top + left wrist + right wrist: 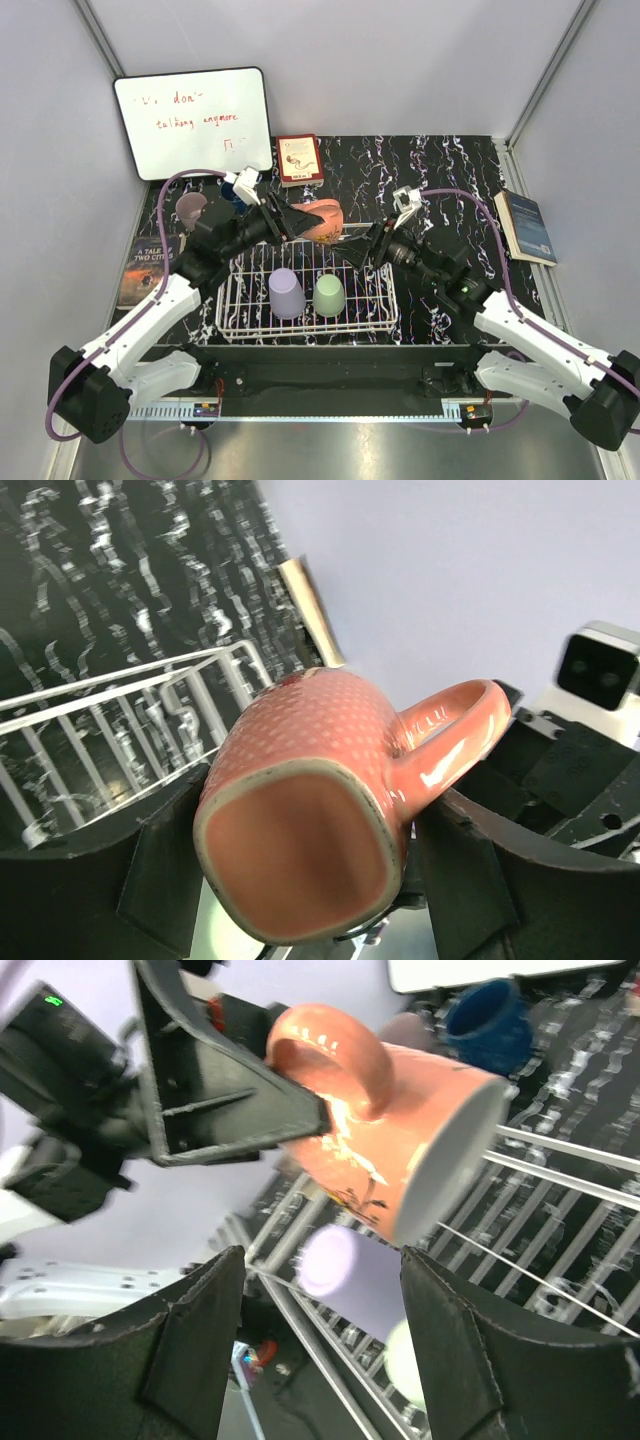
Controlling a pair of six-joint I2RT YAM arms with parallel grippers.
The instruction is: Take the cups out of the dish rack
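Observation:
My left gripper (300,218) is shut on a terracotta cup (322,218), a handled mug with a white inside, held on its side above the far edge of the white wire dish rack (232,300). In the left wrist view the cup (310,780) fills the space between both fingers, base toward the camera. My right gripper (352,250) hangs open just right of the cup's mouth (400,1150), with nothing between its fingers. A lavender cup (286,292) and a light green cup (329,295) stand upside down in the rack. A mauve cup (190,208) and a dark blue cup (490,1020) stand on the table at the left.
A whiteboard (195,120) leans at the back left, and a red book (299,160) lies beside it. Another book (528,225) lies at the right edge, and a dark one (150,265) at the left next to the rack.

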